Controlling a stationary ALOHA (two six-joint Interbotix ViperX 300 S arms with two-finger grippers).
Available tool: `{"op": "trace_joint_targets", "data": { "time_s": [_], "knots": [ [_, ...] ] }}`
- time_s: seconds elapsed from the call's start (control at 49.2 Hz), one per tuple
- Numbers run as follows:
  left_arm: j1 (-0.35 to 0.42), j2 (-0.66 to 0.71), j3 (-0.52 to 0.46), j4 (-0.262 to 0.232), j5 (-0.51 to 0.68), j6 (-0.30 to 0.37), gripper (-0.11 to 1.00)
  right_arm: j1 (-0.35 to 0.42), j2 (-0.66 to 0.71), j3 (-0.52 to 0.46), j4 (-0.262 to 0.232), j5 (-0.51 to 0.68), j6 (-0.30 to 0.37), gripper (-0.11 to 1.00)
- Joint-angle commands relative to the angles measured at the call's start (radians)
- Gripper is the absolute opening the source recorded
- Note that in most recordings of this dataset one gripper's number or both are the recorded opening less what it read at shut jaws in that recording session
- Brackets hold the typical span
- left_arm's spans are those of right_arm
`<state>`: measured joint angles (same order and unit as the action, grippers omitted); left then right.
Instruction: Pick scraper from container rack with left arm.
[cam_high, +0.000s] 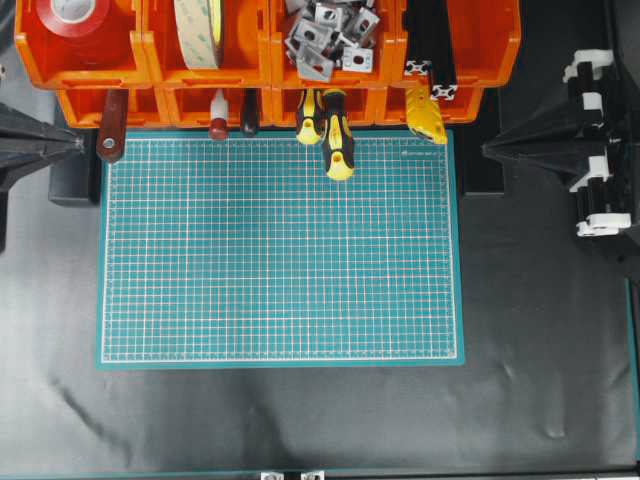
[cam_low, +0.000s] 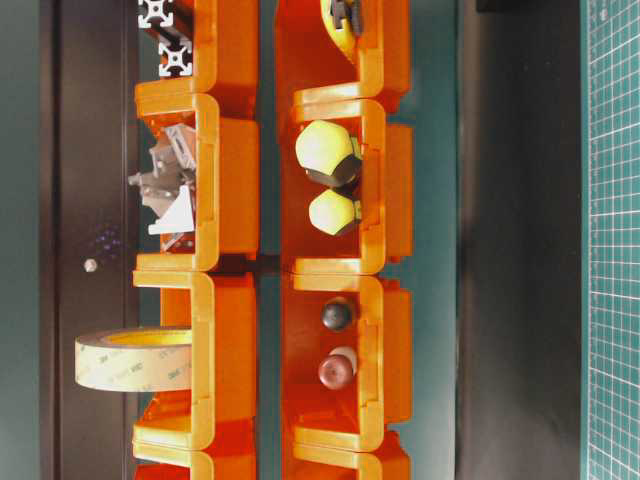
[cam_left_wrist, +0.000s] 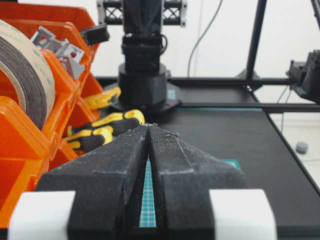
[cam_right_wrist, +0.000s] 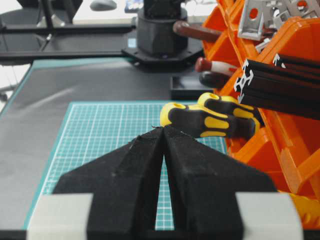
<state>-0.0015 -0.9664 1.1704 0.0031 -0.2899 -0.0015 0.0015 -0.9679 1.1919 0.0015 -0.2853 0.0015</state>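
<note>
Both arms are at the counter's side edges, only the left one in motion. The left end effector has its fingers pressed together, gripping nothing, and the right end effector looks just the same: tips meeting, empty.

The prize is over at the back-left: the scraper hangs out of the leftmost lower bin of the container rack, reddish-brown handle with its hole poking forward in the air above the far-left corner of the green cutting mat. Its blade is buried in the bin, out of sight.

So the step in hand, as I read it, is the approach. To do it well, the left arm wants to spread its fingers before it gets close, come down over the exposed handle across its narrow width, and pinch near the bin mouth for a firm hold. Then draw it out along the handle's own line, toward the mat, so the blade doesn't snag the bin lip. Steer clear of the red-capped tool just beside it.
</note>
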Motion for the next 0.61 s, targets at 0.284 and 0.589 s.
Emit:
{"op": "trace_joint_targets", "data": {
  "time_s": [0.284,0.589],
  "knots": [
    [-0.091,0.126,-0.37,0.052,0.676,0.087,0.0,-0.002,0.002,-0.037,0.038,-0.014,0.123,0.01],
    [-0.227,0.227,-0.581,0.114,1.255,0.115,0.0,0.0,0.0,-0.038,0.04,-0.014,0.201,0.01]
  ]
}}
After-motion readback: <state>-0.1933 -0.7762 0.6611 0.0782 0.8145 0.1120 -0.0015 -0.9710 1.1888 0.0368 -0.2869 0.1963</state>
